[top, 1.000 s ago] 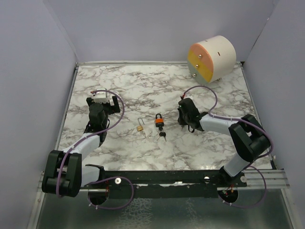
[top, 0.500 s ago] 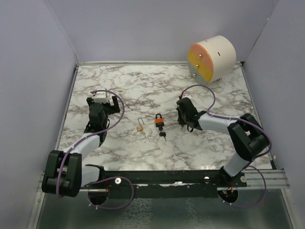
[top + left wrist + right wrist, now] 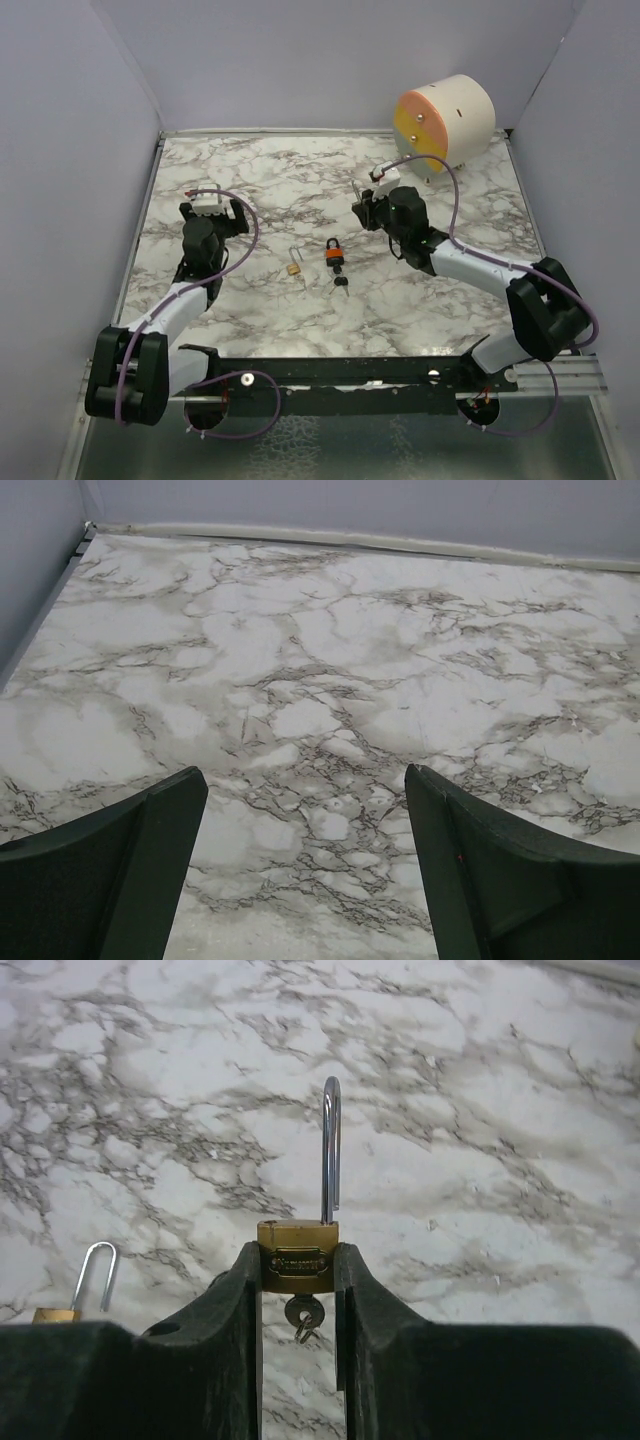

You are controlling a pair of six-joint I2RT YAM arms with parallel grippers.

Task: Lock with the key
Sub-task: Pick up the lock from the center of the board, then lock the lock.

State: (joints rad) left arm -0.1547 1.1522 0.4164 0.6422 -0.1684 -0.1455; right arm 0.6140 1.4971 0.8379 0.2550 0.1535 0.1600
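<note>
My right gripper (image 3: 297, 1262) is shut on the body of a brass padlock (image 3: 297, 1250) and holds it above the marble table. The padlock's steel shackle (image 3: 331, 1150) stands open and points away from me. A key (image 3: 303, 1313) hangs from its underside between my fingers. In the top view the right gripper (image 3: 368, 207) is right of centre, with the padlock (image 3: 357, 195) at its tip. My left gripper (image 3: 214, 212) is open and empty at the left; its wrist view (image 3: 305, 860) shows only bare marble between the fingers.
An orange padlock (image 3: 333, 254) with keys (image 3: 341, 284) lies mid-table. A second small brass padlock (image 3: 295, 266) with an open shackle lies left of it and also shows in the right wrist view (image 3: 92, 1278). A large cylinder (image 3: 445, 124) with an orange-yellow face stands at the back right.
My right gripper has risen from low near the table and moved toward the far side, now holding the brass padlock up. The left arm has barely moved.
</note>
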